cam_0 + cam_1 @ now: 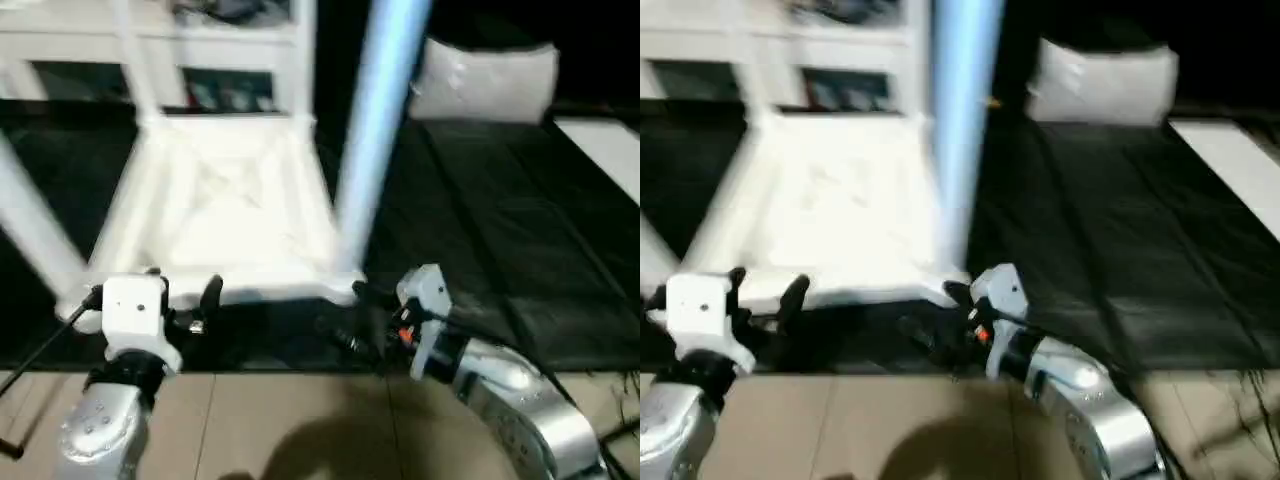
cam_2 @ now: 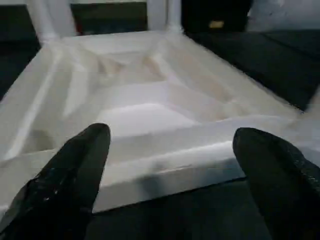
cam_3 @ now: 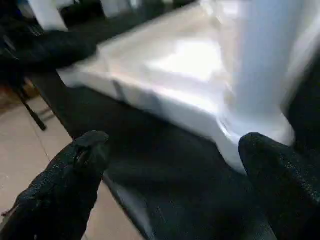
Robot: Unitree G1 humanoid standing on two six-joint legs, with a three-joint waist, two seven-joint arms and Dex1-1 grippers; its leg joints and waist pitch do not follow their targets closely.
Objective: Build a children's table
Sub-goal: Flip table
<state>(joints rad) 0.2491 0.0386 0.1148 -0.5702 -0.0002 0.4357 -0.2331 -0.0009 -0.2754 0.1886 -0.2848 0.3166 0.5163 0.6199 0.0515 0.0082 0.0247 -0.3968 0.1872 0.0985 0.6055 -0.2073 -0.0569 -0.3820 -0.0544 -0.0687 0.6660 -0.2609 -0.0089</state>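
- Upturned white plastic children's table (image 1: 235, 205), rectangular, ribbed underside up: lay on black-covered work table (image 1: 500, 230), presumably inverted to leave corner sockets reachable from above.
- Long tapered round white legs: one upright at near right corner (image 1: 375, 130), appearing bluish; one leaning outward at near left corner (image 1: 35, 230); one at far left corner (image 1: 130, 55); apparently seated in sockets, though seating depth could not be told. Fourth leg upright at far right corner.
- Left gripper (image 1: 180, 295), two black fingers: spread wide, empty, just short of near rim of table; fingers (image 2: 75, 170) seen framing that rim without touching.
- Right gripper (image 1: 355, 315): likewise spread wide and empty, low beside near right corner; fingers (image 3: 70, 180) apart from foot of upright leg (image 3: 265, 65).
- White cabinet with glass doors (image 1: 200, 45): stood behind table, no part of task.
- Pale cushion-like bundle (image 1: 485, 80) and flat white board (image 1: 605, 150): off to right, well apart.
- Judged stage: assembly far along; both grippers apparently let go near the rim.
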